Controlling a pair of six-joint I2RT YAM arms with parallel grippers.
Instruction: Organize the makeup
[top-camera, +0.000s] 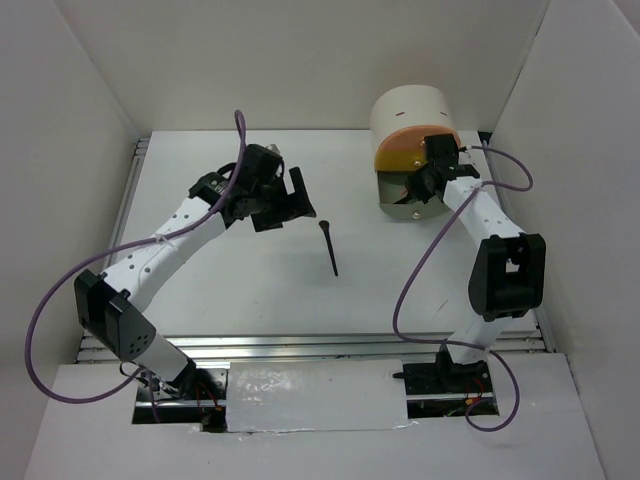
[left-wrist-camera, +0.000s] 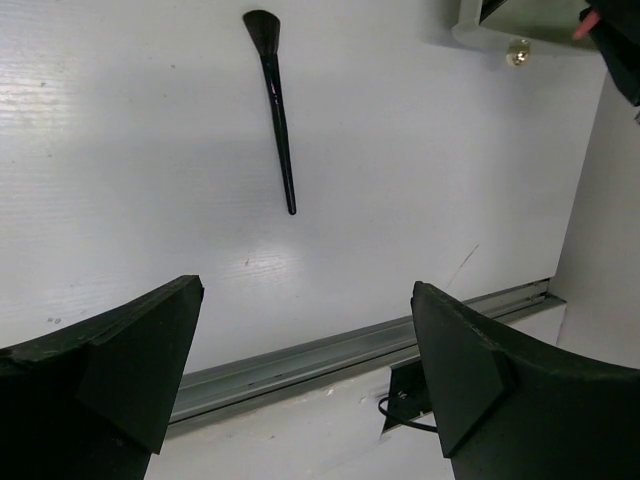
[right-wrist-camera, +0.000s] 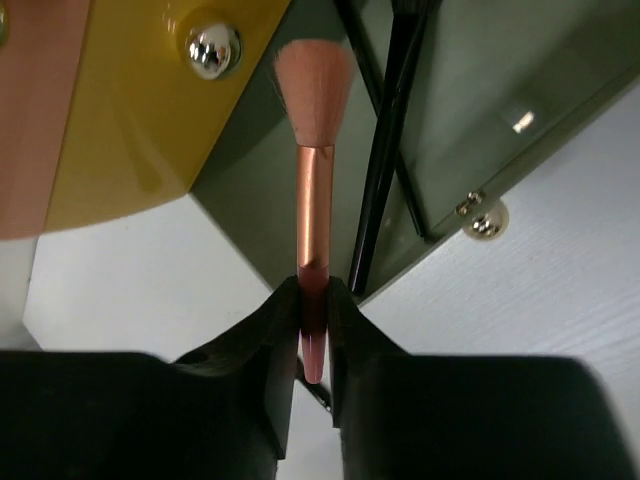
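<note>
A: The right hand (right-wrist-camera: 312, 300) is clamped on the pink brush (right-wrist-camera: 312, 190), bristles at the open drawer (right-wrist-camera: 480, 130).
B: It's gripped near the tail (a thin hold), so it could pivot and miss. The left hand (left-wrist-camera: 305, 300), spread wide, hangs above the black brush (left-wrist-camera: 278, 120) on the bench (left-wrist-camera: 120, 150).

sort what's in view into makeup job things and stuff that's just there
Job: pink brush in the right gripper; black brush loose on the table; black sticks in the open drawer; cream drawer box.
Just there: purple cables.
</note>
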